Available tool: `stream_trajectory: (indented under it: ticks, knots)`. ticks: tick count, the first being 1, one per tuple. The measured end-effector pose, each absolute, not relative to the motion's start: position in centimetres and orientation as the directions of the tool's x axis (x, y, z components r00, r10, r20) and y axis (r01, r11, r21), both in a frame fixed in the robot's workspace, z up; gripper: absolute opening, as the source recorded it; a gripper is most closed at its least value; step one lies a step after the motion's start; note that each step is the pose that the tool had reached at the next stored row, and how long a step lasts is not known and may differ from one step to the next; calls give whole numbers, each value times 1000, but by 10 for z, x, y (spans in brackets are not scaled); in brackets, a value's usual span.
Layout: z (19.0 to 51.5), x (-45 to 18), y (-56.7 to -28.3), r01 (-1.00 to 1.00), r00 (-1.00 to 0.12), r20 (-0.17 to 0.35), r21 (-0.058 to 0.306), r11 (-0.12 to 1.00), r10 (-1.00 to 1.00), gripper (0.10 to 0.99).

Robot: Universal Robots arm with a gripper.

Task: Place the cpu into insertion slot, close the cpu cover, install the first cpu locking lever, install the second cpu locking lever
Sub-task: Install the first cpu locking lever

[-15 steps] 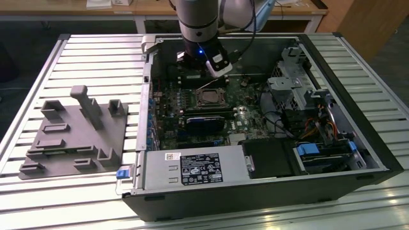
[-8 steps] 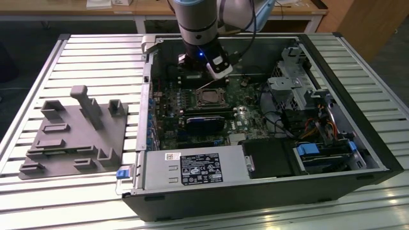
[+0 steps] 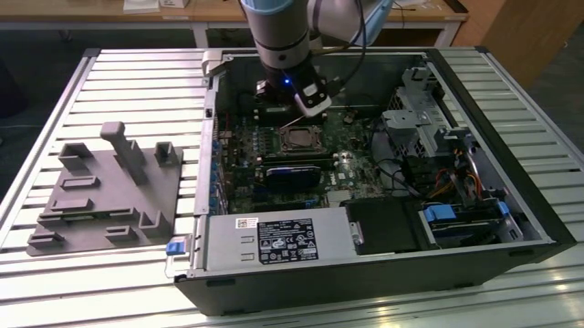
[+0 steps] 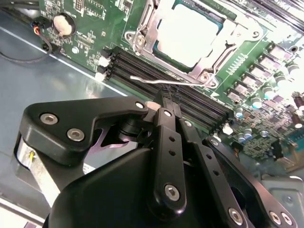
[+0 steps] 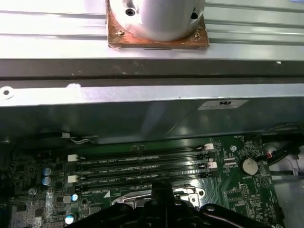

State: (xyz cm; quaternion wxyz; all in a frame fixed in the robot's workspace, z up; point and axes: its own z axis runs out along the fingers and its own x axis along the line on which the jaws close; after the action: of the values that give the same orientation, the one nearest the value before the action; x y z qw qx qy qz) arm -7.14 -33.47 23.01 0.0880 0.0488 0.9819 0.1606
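Cpu sits in the insertion slot, its pale top showing through the cpu cover, which lies flat around it on the green motherboard. One thin silvery locking lever juts out over the black memory slots. The gripper has its fingers pressed together, tips right at that lever; whether they pinch it I cannot tell
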Motion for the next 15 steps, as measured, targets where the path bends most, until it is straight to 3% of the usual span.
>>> stream_trajectory:
  ticks: [15]
  knots:
    - [216,-69,-333,178,-957,-162,324,929,240,106]
